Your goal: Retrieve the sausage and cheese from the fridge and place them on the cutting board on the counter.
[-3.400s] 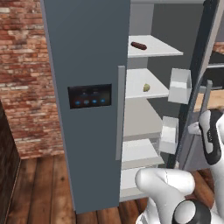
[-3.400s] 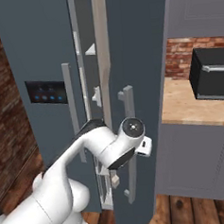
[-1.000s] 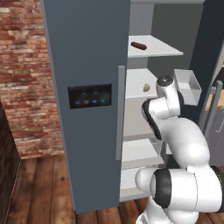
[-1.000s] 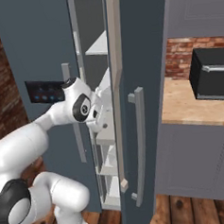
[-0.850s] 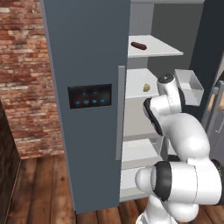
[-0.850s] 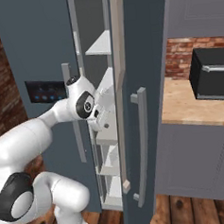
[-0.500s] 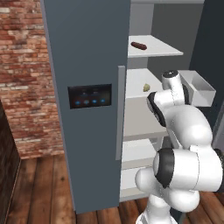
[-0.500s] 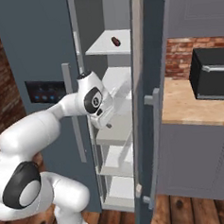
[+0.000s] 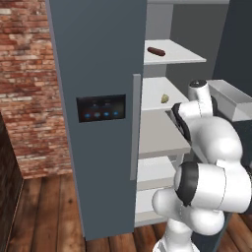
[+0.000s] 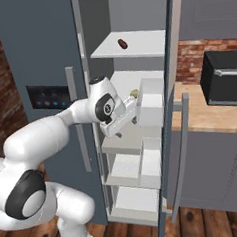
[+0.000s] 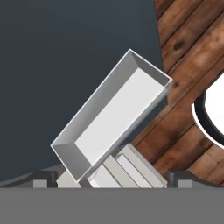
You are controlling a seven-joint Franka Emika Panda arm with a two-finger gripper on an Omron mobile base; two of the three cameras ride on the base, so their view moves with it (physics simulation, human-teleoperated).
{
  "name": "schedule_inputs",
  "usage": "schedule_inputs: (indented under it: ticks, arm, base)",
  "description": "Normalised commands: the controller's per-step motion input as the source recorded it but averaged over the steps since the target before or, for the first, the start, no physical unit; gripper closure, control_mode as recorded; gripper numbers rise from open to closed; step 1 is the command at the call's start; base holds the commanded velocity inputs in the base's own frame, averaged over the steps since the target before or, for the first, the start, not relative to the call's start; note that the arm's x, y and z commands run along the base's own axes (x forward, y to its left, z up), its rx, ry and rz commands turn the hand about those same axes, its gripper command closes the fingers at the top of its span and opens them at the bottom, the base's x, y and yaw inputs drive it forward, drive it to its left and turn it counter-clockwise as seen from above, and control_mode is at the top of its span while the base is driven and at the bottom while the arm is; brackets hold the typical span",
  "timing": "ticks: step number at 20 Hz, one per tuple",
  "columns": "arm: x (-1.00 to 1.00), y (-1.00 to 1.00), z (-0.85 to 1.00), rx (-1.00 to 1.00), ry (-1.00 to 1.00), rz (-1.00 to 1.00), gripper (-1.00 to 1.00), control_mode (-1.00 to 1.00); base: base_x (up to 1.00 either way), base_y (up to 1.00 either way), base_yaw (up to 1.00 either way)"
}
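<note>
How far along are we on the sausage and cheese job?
Done: the fridge door stands open. In hand: nothing; the open gripper sits inside by the middle shelves. Left: the sausage lies on the top shelf, the cheese on the shelf below.

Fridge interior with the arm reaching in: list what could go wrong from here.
1. The claw is open and empty, close to the white door bins; a swing toward the shelves could clip them.
2. The cheese is small and sits behind the arm's wrist, so a grasp may nudge it deeper instead.
3. The sausage lies on the higher shelf, and its rounded shape might roll if bumped.
</note>
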Motion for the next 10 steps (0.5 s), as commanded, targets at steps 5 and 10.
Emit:
schedule_inputs:
  ticks: [5, 10]
  arm:
    - [-0.1, 0.07, 0.24, 0.05, -0.17, -0.18, -1.0, -1.0]
    - [-0.4, 0.64, 0.38, 0.0, -0.09, 0.02, -1.0, -1.0]
  base:
    - [0.0, 0.0, 0.0]
    - [0.0, 0.0, 0.0]
